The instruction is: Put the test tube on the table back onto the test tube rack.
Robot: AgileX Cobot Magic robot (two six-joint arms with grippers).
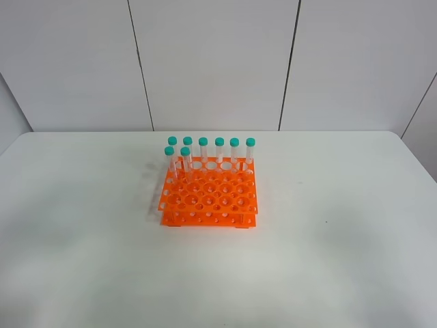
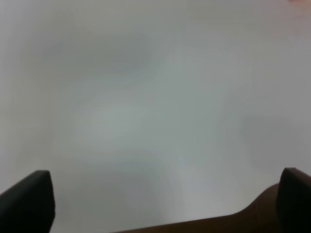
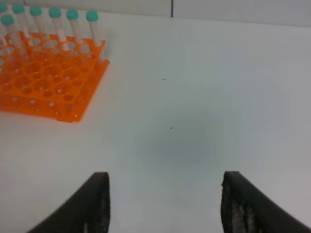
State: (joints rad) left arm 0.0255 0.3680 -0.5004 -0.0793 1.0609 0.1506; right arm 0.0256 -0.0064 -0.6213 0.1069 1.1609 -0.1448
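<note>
On the table [image 1: 341, 239]: I see wide white top and no tube lying loose, not in the high view and not in either wrist view.
Rack [image 1: 208, 198]: orange, sitting square near the middle of the table, most holes free on my side.
Left gripper [image 2: 163, 194]: fingers spread wide, nothing between them, only blank table under the camera; the arm is out of the high view.
Right gripper [image 3: 165, 204]: fingers apart and bare, gripping nothing, looking over clear table with the rack well off to one side.
Tubes [image 1: 219, 156]: eight teal caps, all upright in the rack, six along the far row, two in the next row at the left end.
Tube: I judge it's one of those eight, seated; which one I can't tell, they look alike.
Step in hand: I read this as check-and-hold, placing looks done.
Doing it well: I'd keep both arms away from the rack, compare cap heights for one riding high or leaning, and only go back in, straight down from above, if one does.
</note>
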